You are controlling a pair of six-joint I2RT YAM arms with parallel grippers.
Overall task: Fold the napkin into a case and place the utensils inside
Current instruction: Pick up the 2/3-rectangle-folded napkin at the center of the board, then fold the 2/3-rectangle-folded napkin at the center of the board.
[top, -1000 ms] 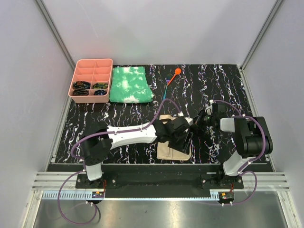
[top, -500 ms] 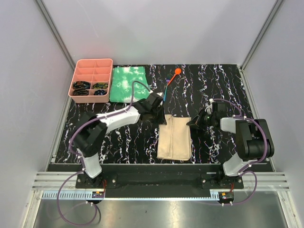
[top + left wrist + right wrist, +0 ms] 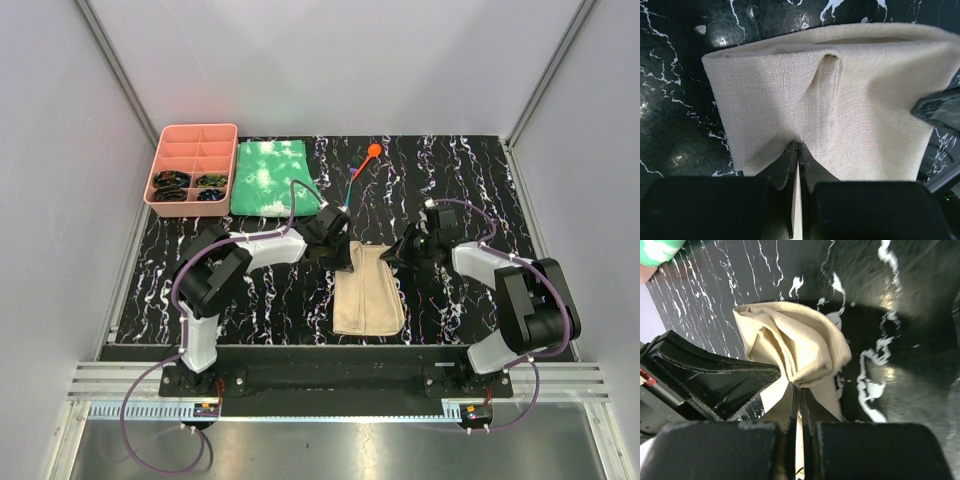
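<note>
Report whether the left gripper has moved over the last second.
Yes. The left gripper has shifted left and up the view, nearer the green cloth, and now presses on the napkin.

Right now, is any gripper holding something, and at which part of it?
Only the right gripper holds the napkin. The left gripper only presses on it, in from its far left corner; the right gripper pinches its far right corner.
</note>
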